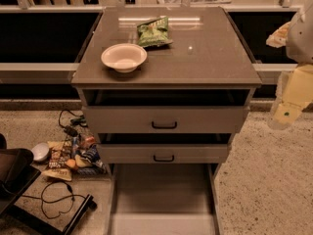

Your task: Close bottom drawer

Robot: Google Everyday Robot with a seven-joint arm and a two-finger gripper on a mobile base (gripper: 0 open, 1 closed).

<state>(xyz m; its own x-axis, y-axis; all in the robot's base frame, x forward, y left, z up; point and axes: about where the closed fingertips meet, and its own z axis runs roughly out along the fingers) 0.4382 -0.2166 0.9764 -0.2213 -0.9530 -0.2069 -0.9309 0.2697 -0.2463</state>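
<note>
Bottom drawer [164, 195] is pulled far out at the cabinet [166, 72] base; front panel probably below view. Rigid, likely light, should slide easily. Push flat on the front. Gripper [287, 109] is right of the cabinet, clear of it; it's open and empty.

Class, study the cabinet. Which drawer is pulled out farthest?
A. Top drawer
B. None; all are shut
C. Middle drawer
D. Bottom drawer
D: the bottom drawer juts far past the middle drawer and top drawer, its long tray exposed; the gripper hangs to the right of the cabinet, apart from it.
</note>
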